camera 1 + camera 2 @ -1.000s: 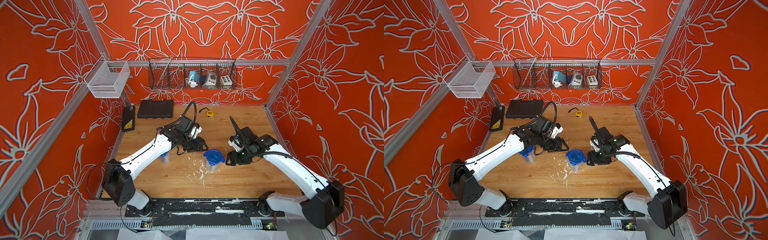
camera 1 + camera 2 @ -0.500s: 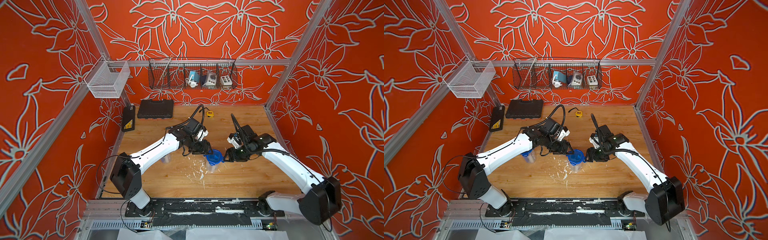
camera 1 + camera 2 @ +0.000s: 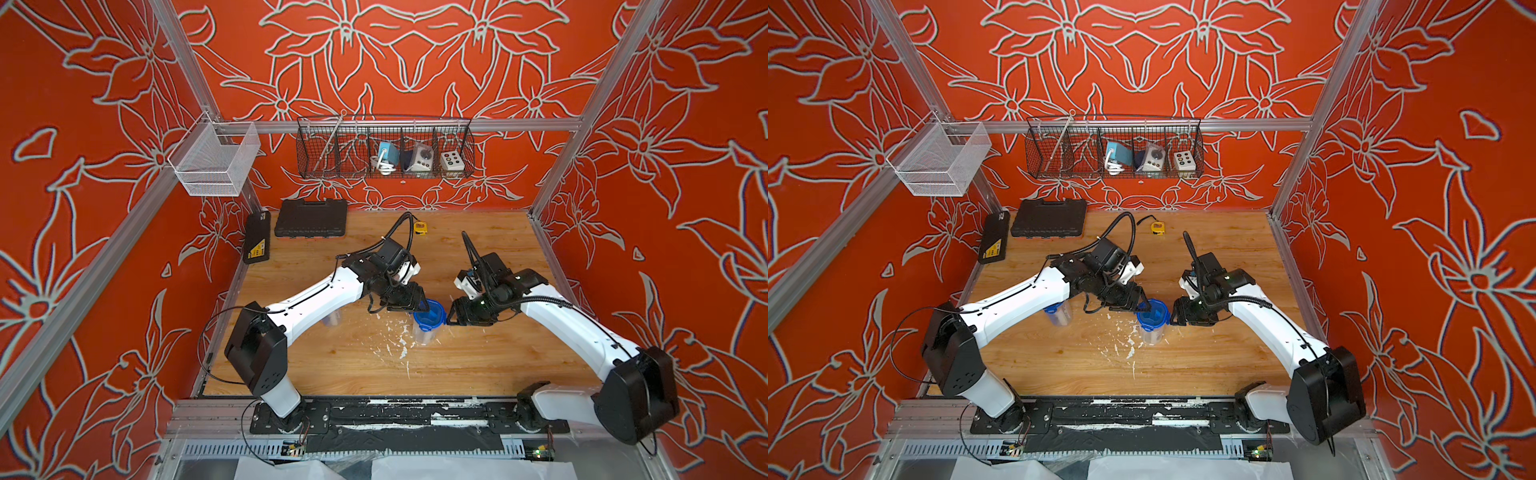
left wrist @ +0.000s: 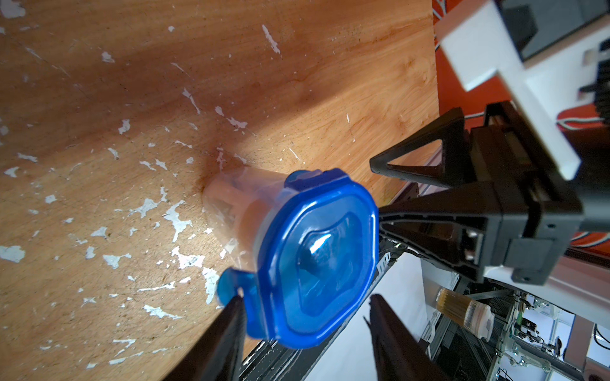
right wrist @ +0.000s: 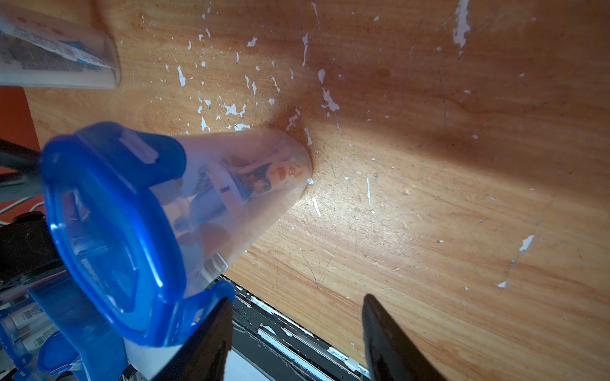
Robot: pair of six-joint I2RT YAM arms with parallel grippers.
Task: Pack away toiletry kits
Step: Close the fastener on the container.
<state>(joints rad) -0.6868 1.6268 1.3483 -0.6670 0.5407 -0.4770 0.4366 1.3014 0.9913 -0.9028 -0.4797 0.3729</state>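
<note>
The lidded cup stands upright on the tabletop, and I place everything else from it; its blue lid sits on the rim; a white-blue tube shows through the clear wall.

My left tool is at the cup's left side, level with the lid; its jaws stand apart, with the near edge of the lid between them; one finger is right by a tab that sticks out from the lid, though I cannot tell whether they touch.

My right tool is at the cup's right side, also with jaws apart and nothing between them; one of its fingers sits just beside another outstanding tab; a third tab lies folded down over the rim.

A second cup, also with a blue top, stands to the left of the lidded cup, partly under my left arm; well behind the lidded cup lie the yellow tape measure and, further left, the black tool case.
</note>
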